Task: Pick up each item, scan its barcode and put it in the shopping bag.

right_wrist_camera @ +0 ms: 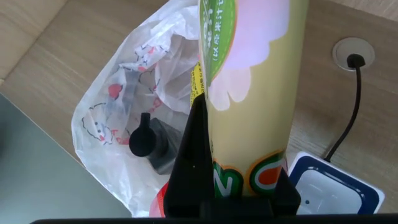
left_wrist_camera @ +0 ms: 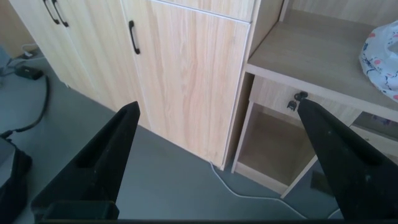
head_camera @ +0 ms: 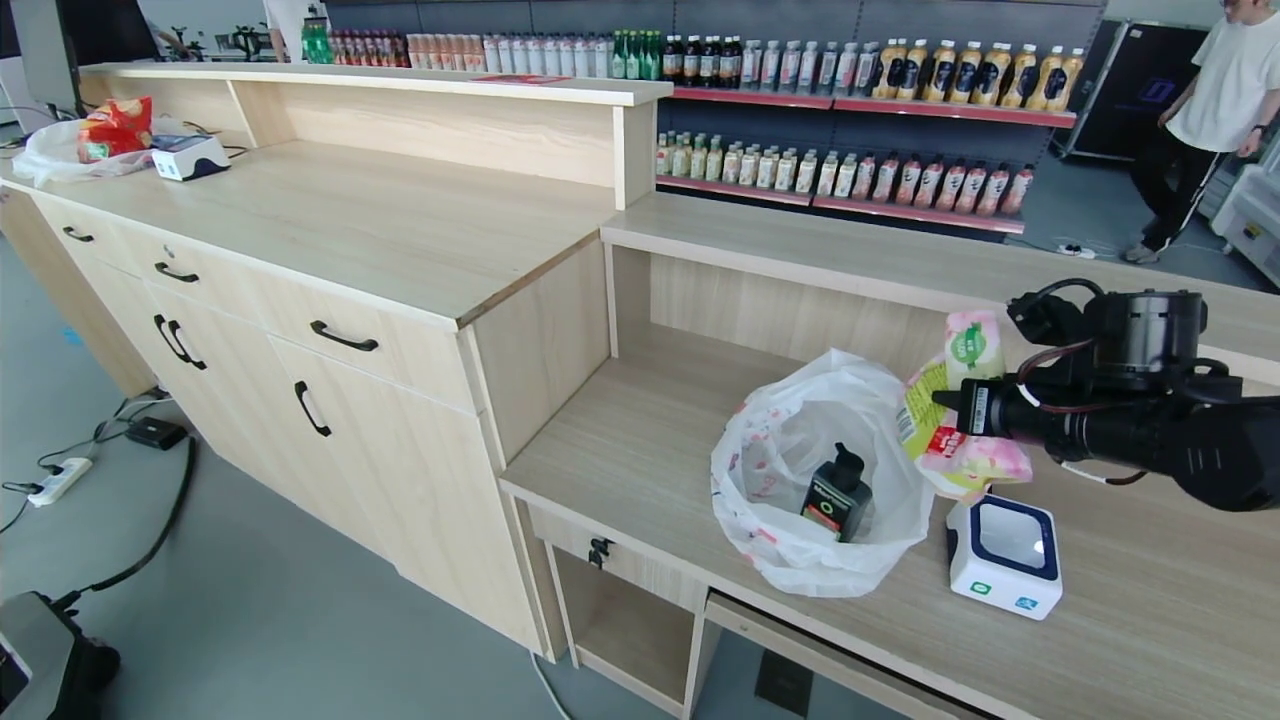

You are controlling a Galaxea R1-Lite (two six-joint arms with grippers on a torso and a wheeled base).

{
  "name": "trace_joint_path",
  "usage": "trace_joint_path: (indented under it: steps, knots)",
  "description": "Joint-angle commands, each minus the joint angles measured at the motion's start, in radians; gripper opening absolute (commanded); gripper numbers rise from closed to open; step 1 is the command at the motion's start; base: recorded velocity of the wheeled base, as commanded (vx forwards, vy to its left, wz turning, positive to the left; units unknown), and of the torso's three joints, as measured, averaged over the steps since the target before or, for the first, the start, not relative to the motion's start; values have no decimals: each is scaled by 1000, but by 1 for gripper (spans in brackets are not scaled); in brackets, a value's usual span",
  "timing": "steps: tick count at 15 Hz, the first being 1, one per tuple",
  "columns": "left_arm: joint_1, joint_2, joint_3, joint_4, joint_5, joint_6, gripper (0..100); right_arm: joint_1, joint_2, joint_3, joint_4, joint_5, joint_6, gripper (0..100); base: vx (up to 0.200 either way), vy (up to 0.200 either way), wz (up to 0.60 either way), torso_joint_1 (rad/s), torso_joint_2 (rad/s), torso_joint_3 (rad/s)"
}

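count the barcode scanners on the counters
2. One scanner sits on the lower counter, just right of the shopping bag. The other scanner is at the far left of the higher counter, beside another plastic bag.

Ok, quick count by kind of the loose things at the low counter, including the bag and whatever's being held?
shopping bag: 1
black bottle, inside the bag: 1
snack packet, held in the right gripper: 1
barcode scanner: 1
Total: 4
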Motion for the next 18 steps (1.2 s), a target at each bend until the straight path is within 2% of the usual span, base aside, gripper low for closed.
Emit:
trace_joint_path:
  steps: [1,5,10,15,18]
  knots:
    - [1,0,0,0,0,0,100,-1,41,0,-10,-1,3,0,0,0,0,0,0,0]
    - [1,0,0,0,0,0,100,-7,75,-4,-12,0,6,0,0,0,0,0,0,0]
    - [1,0,0,0,0,0,100,17,101,-103,-16,0,63,0,0,0,0,0,0,0]
    - [1,0,0,0,0,0,100,49,216,-119,-165,2,95,0,0,0,0,0,0,0]
    - [1,0,0,0,0,0,100,60,259,-127,-190,2,94,0,0,0,0,0,0,0]
